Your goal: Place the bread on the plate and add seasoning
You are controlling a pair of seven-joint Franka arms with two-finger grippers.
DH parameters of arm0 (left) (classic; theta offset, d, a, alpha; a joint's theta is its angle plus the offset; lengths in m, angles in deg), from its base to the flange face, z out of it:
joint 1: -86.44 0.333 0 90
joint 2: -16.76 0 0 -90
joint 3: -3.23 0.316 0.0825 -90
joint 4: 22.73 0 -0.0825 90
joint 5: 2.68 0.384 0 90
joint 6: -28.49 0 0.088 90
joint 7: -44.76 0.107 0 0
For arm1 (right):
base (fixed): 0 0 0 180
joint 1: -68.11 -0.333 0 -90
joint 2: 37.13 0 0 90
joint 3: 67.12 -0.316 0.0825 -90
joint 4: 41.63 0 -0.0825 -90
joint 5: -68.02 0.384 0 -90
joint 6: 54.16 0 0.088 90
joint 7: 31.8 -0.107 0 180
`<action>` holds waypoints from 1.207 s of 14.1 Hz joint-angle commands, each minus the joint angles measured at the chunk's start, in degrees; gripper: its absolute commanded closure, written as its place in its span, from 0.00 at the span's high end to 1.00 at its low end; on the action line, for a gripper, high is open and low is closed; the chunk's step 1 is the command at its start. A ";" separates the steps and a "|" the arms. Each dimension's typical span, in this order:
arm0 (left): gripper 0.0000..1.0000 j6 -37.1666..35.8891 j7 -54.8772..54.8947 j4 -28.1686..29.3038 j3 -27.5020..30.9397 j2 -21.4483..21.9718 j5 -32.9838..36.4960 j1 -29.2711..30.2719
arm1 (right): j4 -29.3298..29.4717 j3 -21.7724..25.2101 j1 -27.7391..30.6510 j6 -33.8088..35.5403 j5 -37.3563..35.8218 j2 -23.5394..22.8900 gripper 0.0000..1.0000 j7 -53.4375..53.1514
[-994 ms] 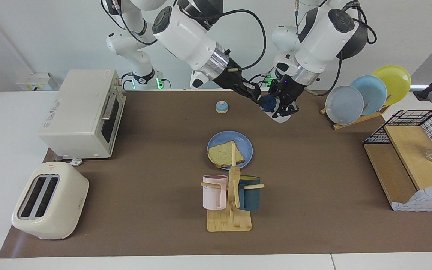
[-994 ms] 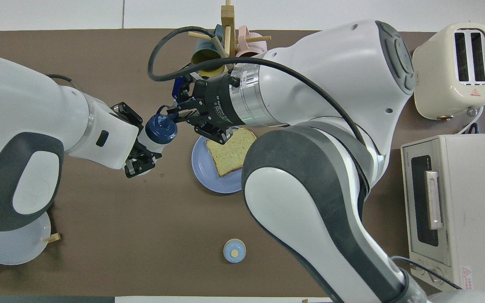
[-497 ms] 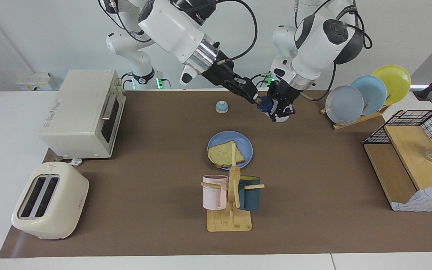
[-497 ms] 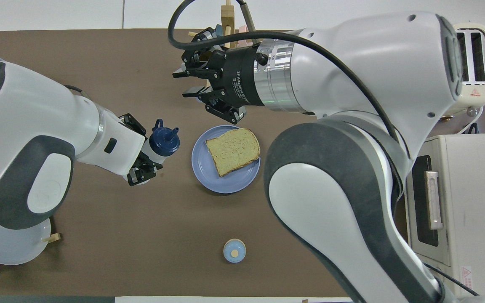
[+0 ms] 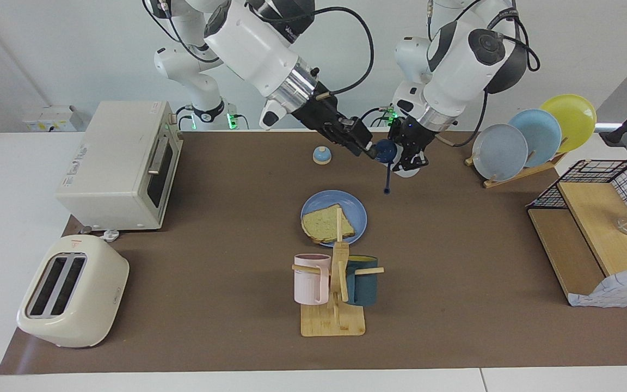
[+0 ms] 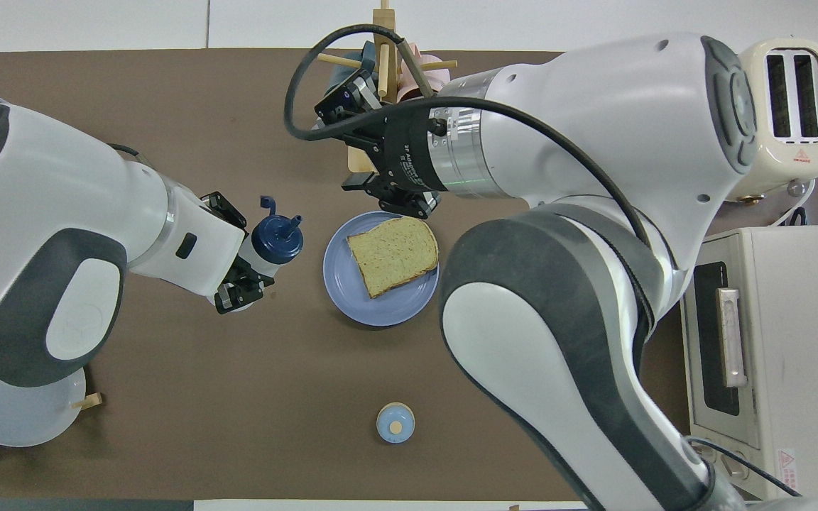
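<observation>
The bread (image 5: 324, 224) (image 6: 391, 255) lies flat on the blue plate (image 5: 354, 209) (image 6: 341, 284) mid-table. My left gripper (image 5: 409, 158) (image 6: 238, 273) is shut on the seasoning bottle (image 5: 384, 151) (image 6: 277, 240), held tilted in the air over the mat beside the plate, toward the left arm's end. Its navy lid is flipped off and dangles on a strap (image 5: 387, 182). My right gripper (image 5: 364, 147) (image 6: 338, 149) hangs open just off the cap, holding nothing.
A small blue-topped bell (image 5: 321, 155) (image 6: 395, 422) sits near the robots. A wooden mug rack (image 5: 335, 288) stands just past the plate. Toaster oven (image 5: 123, 163) and toaster (image 5: 71, 291) are at the right arm's end, plate rack (image 5: 531, 136) and wire shelf (image 5: 602, 228) at the left arm's.
My right gripper let go of the bottle's cap, opened and drew slightly away. The lid now hangs open on its strap. The left gripper with the bottle came down a little.
</observation>
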State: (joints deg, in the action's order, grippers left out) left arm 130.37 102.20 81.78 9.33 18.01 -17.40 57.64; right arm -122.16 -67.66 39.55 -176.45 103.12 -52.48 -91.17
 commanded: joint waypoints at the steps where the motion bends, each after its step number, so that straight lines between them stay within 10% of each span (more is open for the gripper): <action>1: 0.00 0.51 0.48 0.25 0.05 0.78 1.10 -0.64 | -4.28 -0.17 2.98 7.82 -8.51 3.56 1.00 9.42; 9: 0.00 0.69 -5.40 -1.68 0.05 0.42 18.14 -7.94 | -4.55 -0.17 18.09 32.88 -28.31 8.56 1.00 40.02; 17: 0.00 -3.08 -14.55 -5.71 0.05 -3.96 30.01 -16.11 | -11.19 1.06 23.38 39.70 -35.62 17.18 1.00 49.26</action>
State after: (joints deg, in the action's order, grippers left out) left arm 129.98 89.71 79.90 8.72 17.13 9.74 43.56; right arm -126.53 -66.76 62.26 -133.17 68.92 -38.28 -43.93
